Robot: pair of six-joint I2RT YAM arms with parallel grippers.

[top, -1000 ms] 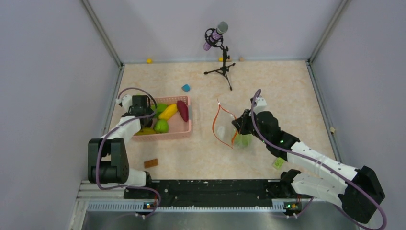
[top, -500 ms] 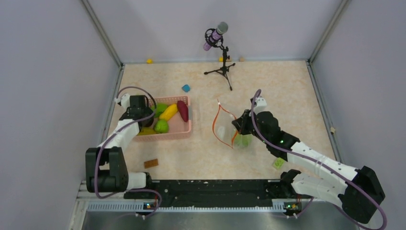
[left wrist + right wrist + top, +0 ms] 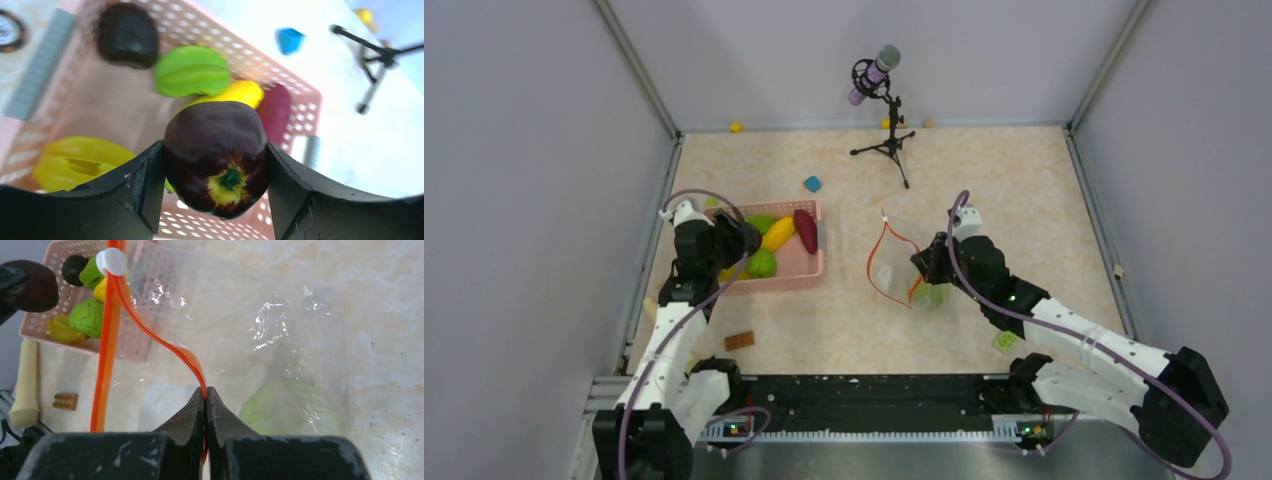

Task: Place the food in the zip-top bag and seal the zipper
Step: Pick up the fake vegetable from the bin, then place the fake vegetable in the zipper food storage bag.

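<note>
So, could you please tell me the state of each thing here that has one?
left gripper: shut on the dark apple, over the pink basket.
right gripper: shut on the zipper.
zip-top bag: mouth open, green food inside.
zipper: unsealed, slider at one end.
pink basket: upright, toy food inside.

Dark brown piece (image 3: 215, 155) held aloft; open zip-top bag (image 3: 260, 330) contains a green piece (image 3: 287, 410).

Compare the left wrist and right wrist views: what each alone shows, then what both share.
Left wrist only: the small blue block, black tripod legs, the green stem mark on the dark maroon toy apple in the left gripper. Right wrist only: the right gripper shut on the orange-red zipper strip of the clear crinkly bag, pale green food inside. Both: the pink slotted basket with green and yellow toy foods.
</note>
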